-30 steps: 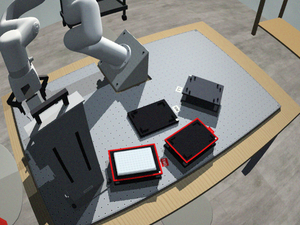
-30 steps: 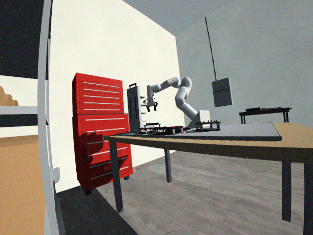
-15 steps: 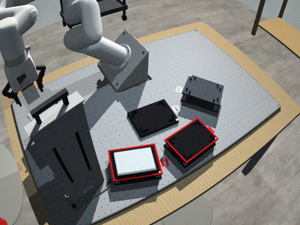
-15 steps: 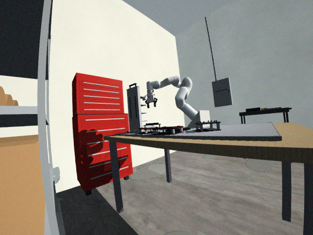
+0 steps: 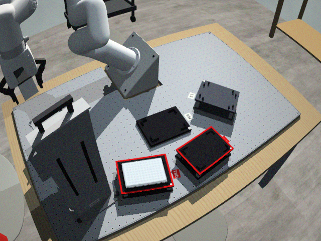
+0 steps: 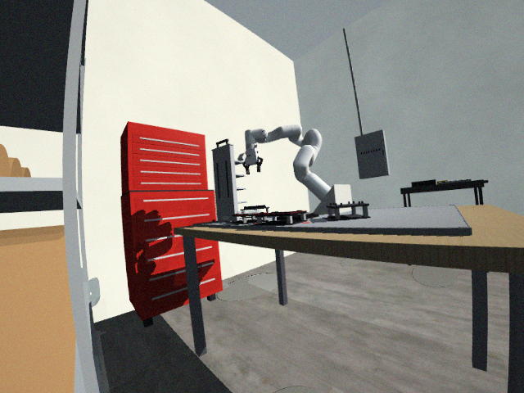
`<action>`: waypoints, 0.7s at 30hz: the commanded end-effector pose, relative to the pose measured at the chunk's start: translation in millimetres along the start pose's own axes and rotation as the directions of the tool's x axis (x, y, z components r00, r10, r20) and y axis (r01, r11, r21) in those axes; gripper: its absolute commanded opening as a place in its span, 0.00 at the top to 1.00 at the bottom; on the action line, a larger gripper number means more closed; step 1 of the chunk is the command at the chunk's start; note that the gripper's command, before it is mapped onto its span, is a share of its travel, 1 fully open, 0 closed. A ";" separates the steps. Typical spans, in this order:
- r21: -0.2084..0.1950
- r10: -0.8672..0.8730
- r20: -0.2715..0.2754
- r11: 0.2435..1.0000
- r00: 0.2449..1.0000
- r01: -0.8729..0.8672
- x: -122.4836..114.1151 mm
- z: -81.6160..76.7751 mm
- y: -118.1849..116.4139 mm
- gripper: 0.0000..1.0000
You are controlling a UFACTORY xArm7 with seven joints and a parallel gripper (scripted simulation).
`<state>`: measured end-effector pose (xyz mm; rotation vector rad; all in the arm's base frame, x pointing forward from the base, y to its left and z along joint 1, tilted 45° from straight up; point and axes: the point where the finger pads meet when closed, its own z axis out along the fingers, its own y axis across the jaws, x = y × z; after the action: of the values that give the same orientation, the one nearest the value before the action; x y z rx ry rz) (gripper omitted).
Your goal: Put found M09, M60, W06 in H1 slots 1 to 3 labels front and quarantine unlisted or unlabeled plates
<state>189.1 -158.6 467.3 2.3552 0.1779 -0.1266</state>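
The plate hotel H1 (image 5: pixel 64 155) (image 6: pixel 223 182) is a grey tower with a black handle at the deck's left end. The top view shows only its back and top, so its slots and plates are hidden. In the exterior view its shelf ends stick out at the front, too small to read. My gripper (image 5: pixel 22 82) (image 6: pixel 252 169) is open and empty. It hangs in front of the hotel at the level of the upper shelves. A white well plate (image 5: pixel 144 172) (image 6: pixel 255 207) lies flat in a red-framed quarantine nest (image 5: pixel 120 176). The landing nest L1 (image 5: pixel 217 97) (image 6: pixel 348 205) is empty.
A second red-framed quarantine nest (image 5: pixel 180 149) stands empty to the right of the first. The black nest N6 (image 5: pixel 163 125) is empty in the deck's middle. The arm's grey base block (image 5: pixel 140 65) stands at the back. A red tool cabinet (image 6: pixel 167 211) stands beyond the table.
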 end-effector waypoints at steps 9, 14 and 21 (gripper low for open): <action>-0.003 0.000 -0.002 1.000 1.000 0.000 0.4 -43.1 0.6 0.00; -0.003 0.000 -0.002 1.000 1.000 0.000 0.4 -53.1 0.6 0.00; -0.003 0.000 -0.002 1.000 1.000 0.000 0.3 -76.4 0.5 0.00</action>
<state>191.6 -114.5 511.6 2.3542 0.1783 -0.1254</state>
